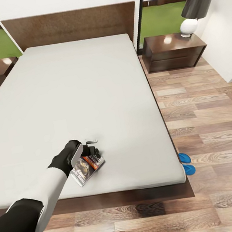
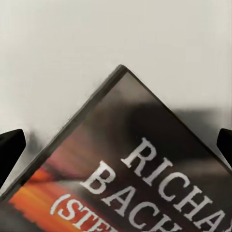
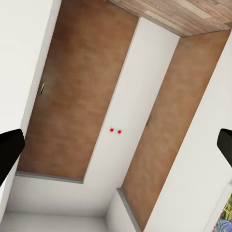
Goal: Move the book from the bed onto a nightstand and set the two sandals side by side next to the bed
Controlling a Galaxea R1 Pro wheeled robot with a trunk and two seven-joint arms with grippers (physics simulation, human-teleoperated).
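Near the foot edge of the bed (image 1: pixel 90 97), about midway across, lies the book (image 1: pixel 87 168), flat on the plain light-grey mattress and turned askew to the edge. Its cover is greyish with an orange band, a dark picture and white lettering; the left wrist view shows the book (image 2: pixel 130 164) close up, one corner pointing away, with large white serif letters cut off at the frame edge, so the title cannot be read whole. The left gripper (image 1: pixel 91 147) hovers at the book's far end, its fingers (image 2: pixel 10 150) spread wide at either side of the cover, clasping nothing. On the wood-plank floor by the bed's right foot corner sit the two sandals (image 1: pixel 186 163), bright blue, close together and partly hidden behind the mattress edge. A dark-brown nightstand (image 1: pixel 173 51) carrying a lamp (image 1: pixel 196 6) stands at the head, right side. The right fingers (image 3: pixel 9 152) are parted and empty, facing white walls and brown panels.
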